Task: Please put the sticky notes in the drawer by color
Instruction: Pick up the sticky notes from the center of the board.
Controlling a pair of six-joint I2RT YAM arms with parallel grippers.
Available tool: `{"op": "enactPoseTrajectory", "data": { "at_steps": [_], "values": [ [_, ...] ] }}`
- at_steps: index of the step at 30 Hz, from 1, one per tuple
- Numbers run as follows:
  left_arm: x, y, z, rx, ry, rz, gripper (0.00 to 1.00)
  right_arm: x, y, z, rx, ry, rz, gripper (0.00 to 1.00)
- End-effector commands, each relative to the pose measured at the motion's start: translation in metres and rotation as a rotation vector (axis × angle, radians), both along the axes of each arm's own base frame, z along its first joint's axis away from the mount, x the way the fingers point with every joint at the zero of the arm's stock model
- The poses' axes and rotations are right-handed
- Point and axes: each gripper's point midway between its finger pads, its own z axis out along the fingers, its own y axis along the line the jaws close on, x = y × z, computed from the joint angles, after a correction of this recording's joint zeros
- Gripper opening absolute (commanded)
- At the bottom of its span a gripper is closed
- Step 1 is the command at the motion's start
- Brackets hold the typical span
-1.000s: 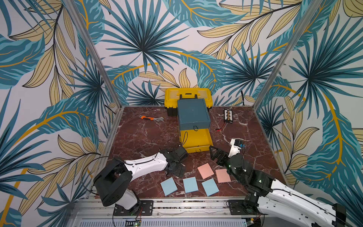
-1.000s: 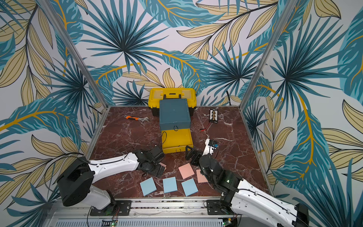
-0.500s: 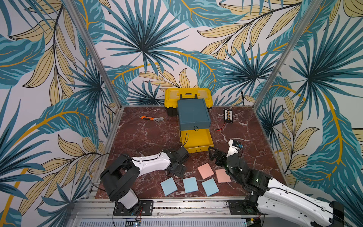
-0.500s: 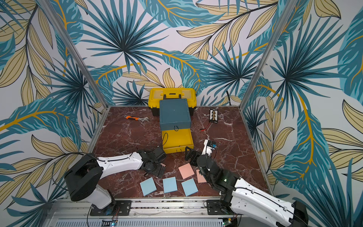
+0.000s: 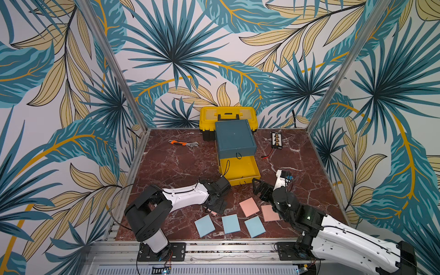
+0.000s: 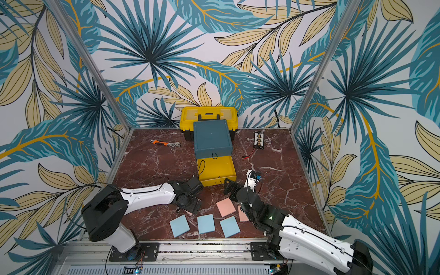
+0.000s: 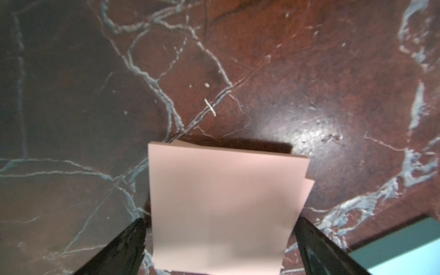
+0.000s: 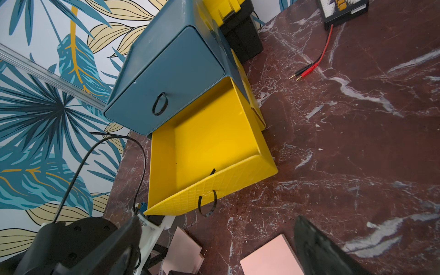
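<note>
Left claw [image 7: 219, 221] straddles the pink sticky-note pad [image 7: 223, 202] — jaws wide at both edges, grip cannot be told — open yellow drawer [image 5: 245, 180] near.

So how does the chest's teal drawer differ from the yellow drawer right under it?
The teal drawer is shut; the yellow drawer is pulled out. The teal drawer's inside is hidden; the yellow drawer's inside shows, with no pads in the part that is visible. Each front carries a black cord-loop pull.
</note>
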Motion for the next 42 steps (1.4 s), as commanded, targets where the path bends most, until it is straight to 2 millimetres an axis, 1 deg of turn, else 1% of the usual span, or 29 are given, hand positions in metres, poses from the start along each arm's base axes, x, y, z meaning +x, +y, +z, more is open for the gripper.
{"op": "enactPoseTrajectory", "data": {
  "at_steps": [1, 3, 11, 20, 27, 30, 42],
  "values": [
    [-0.007, 0.014, -0.017, 0.057, 0.009, -0.005, 0.95, 0.001, -0.002, -0.007, 0.002, 0.001, -0.017, 0.99],
    [-0.007, 0.014, -0.018, 0.054, 0.011, 0.002, 0.91, 0.001, -0.001, -0.007, 0.005, 0.002, -0.018, 0.99],
    [-0.010, 0.017, -0.021, 0.062, 0.022, 0.020, 0.85, 0.001, -0.001, -0.010, 0.013, 0.008, -0.022, 0.99],
    [-0.014, 0.022, -0.020, 0.072, 0.030, 0.049, 0.81, 0.003, 0.000, -0.016, 0.014, 0.017, -0.029, 0.99],
    [-0.018, 0.027, -0.018, 0.064, 0.028, 0.088, 0.81, 0.003, 0.001, -0.015, 0.017, 0.014, -0.031, 0.99],
    [-0.019, 0.030, -0.012, 0.060, 0.020, 0.102, 0.81, 0.004, 0.000, -0.015, 0.015, 0.012, -0.034, 0.99],
    [-0.013, 0.035, 0.030, 0.021, -0.057, 0.140, 0.80, 0.007, 0.004, -0.015, 0.015, 0.009, -0.034, 0.99]
  ]
}}
